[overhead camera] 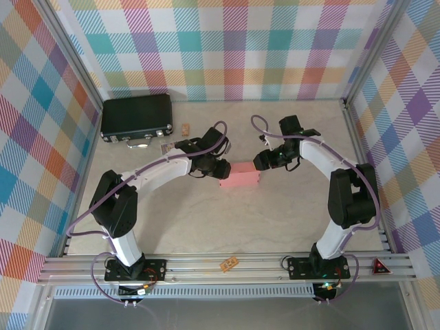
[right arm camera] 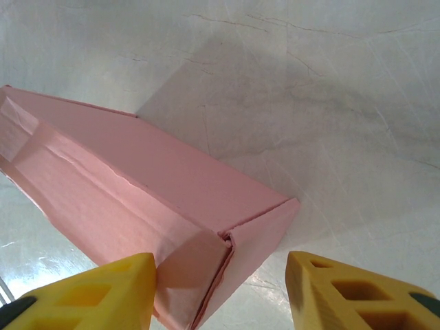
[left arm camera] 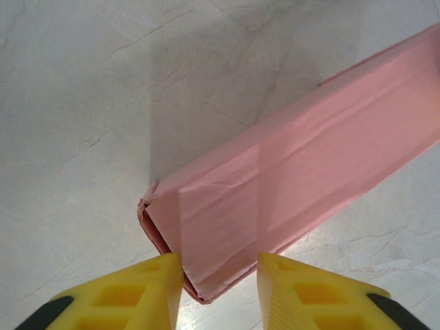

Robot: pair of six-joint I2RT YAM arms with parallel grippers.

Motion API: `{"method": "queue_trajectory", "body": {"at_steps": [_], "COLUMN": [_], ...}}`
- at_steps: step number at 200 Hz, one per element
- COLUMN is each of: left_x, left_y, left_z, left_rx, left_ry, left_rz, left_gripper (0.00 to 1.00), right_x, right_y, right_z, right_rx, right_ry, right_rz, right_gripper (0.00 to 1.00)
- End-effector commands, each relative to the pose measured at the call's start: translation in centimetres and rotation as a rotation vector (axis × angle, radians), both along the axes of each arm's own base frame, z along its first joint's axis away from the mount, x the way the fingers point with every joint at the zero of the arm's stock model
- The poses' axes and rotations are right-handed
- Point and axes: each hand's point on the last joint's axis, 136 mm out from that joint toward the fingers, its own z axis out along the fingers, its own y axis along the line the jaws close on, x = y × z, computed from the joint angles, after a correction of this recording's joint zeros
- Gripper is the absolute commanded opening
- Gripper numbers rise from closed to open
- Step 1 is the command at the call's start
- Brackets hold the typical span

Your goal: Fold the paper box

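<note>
The salmon-pink paper box point(overhead camera: 239, 179) lies flat on the pale marble table point(overhead camera: 227, 227) as a closed, shallow rectangle. My left gripper point(overhead camera: 221, 170) is at its left end. In the left wrist view the box point(left arm camera: 295, 179) pokes a creased corner between the yellow fingers point(left arm camera: 137, 295) of that gripper point(left arm camera: 220, 269). The jaws stand apart, with a gap on the right side. My right gripper point(overhead camera: 260, 162) is at the right end. In the right wrist view the box's point(right arm camera: 137, 179) end flap sits between the partly open jaws of that gripper point(right arm camera: 220, 269), with only the left finger point(right arm camera: 103, 295) against it.
A black hard case point(overhead camera: 136, 118) with metal latches lies at the back left. One small tan tag lies near it. Aluminium frame rails point(overhead camera: 227, 265) border the table, with plaid walls behind and at both sides.
</note>
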Motion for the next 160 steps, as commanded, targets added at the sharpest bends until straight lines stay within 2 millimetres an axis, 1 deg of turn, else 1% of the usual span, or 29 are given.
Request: {"method": "queue_trajectory", "body": {"at_steps": [1,19,39,52,62,73,91,108,122,143,144,150,152,160], "left_x": [0.5,1.6,2.8,3.2,3.0,2.8,3.1,2.0,1.3,1.0,1.0,1.2,1.4,1.5], "left_y": [0.3,0.0,-0.4,-0.8,-1.5,-2.2,-3.1,-4.3,-5.1,-5.6,-5.6,-5.7,-5.7,-5.7], "left_z": [2.7,4.6,5.8,6.0,6.0,5.8,5.7,4.6,3.6,2.1,2.3,1.8,1.9,1.2], "left_rx": [0.038,0.039,0.052,0.061,0.053,0.051,0.052,0.032,0.024,0.044,0.047,0.062,0.067,0.085], "left_ry": [-0.072,-0.141,-0.225,-0.266,-0.29,-0.32,-0.388,-0.412,-0.408,-0.33,-0.334,-0.311,-0.312,-0.283], "left_rz": [-0.051,-0.071,-0.11,-0.167,-0.249,-0.331,-0.427,-0.597,-0.705,-0.777,-0.781,-0.782,-0.782,-0.791], "left_gripper": [0.42,0.49,0.62,0.71,0.78,0.82,0.84,0.85,0.84,0.84,0.84,0.83,0.83,0.82], "right_x": [-1.2,-0.8,-0.1,0.5,0.9,1.4,2.2,2.6,2.7,2.1,2.1,1.8,1.8,1.4], "right_y": [-0.9,-0.6,-0.3,-0.2,0.0,-0.1,-0.3,-1.0,-1.7,-2.6,-2.6,-2.9,-2.9,-3.2], "right_z": [-2.4,-1.8,-0.7,0.3,1.1,2.0,3.6,4.7,5.0,5.1,5.1,5.2,5.1,5.1], "right_rx": [-0.066,-0.047,-0.022,-0.001,0.011,0.023,0.04,0.032,0.022,0.017,0.016,0.018,0.017,0.015], "right_ry": [0.064,0.041,0.0,-0.02,-0.038,-0.058,-0.115,-0.162,-0.179,-0.188,-0.187,-0.19,-0.19,-0.192], "right_rz": [-0.012,-0.02,-0.036,-0.063,-0.076,-0.097,-0.125,-0.156,-0.179,-0.201,-0.201,-0.206,-0.208,-0.215], "right_gripper": [0.53,0.53,0.55,0.56,0.58,0.58,0.59,0.6,0.6,0.6,0.6,0.6,0.6,0.61]}}
